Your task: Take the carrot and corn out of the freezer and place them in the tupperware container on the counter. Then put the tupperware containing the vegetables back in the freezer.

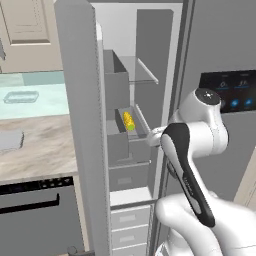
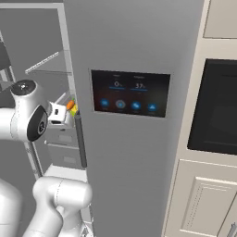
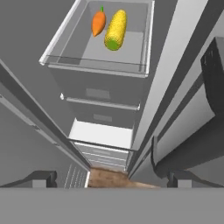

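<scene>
We hold our gripper [image 3: 111, 177] spread wide and empty in front of the freezer [image 1: 145, 60] shelf, where the carrot [image 3: 98, 22] lies just beside the corn [image 3: 115, 29]. Both look light and stiff; we judge a grasp across each middle safest.

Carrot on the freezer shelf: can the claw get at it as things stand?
Probably yes. The freezer door stands open, the carrot lies uncovered beside the corn, and the open claw faces them with nothing between.
</scene>
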